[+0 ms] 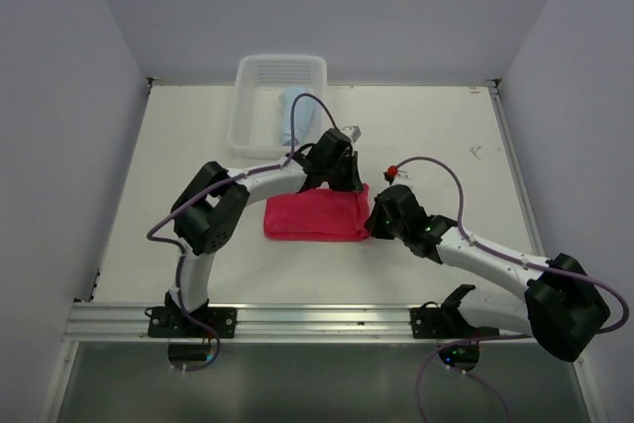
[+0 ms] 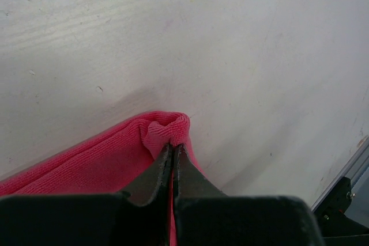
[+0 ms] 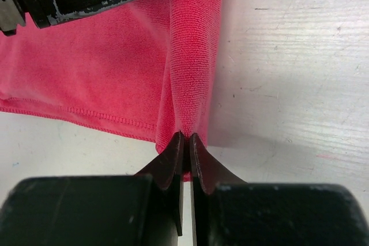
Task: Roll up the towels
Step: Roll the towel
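Roll starting on pink towel.
Left gripper and right gripper pinch its end corners; next, turn both inward together.

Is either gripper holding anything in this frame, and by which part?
Both hold the pink towel. The left gripper pinches its far right corner, and the right gripper pinches its near right corner, along the same raised edge.

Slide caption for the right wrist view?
Right gripper pinching the folded edge of the pink towel on the white table.
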Controlling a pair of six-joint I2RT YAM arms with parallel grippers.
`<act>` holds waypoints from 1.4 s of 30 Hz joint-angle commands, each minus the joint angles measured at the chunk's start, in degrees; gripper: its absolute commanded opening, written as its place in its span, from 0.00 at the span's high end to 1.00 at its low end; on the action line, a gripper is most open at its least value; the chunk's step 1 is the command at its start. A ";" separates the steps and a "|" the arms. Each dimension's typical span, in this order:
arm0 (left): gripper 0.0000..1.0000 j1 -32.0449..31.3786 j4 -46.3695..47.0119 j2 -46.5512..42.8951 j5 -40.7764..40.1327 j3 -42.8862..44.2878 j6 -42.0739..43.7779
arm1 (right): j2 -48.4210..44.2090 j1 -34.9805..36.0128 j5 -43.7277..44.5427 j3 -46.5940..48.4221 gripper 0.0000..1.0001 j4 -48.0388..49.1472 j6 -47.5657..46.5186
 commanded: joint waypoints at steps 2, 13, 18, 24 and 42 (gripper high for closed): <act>1.00 1.38 5.29 -4.03 0.13 -1.43 0.50 | 0.82 0.53 2.32 3.00 0.97 -3.82 -1.29; 1.00 2.35 6.26 -5.00 0.66 -3.36 1.12 | 4.69 2.64 1.45 4.50 0.95 -2.51 -2.26; 1.00 2.79 8.72 -5.00 1.01 -5.38 0.77 | 5.57 2.90 0.83 4.94 0.93 -1.99 -2.17; 1.00 3.23 9.77 -4.65 0.66 -6.97 1.12 | 6.89 2.90 -0.05 5.11 0.89 -0.67 -1.90; 1.00 3.76 11.27 -2.98 1.01 -9.08 1.47 | 0.39 0.01 -2.95 1.52 0.57 3.37 4.24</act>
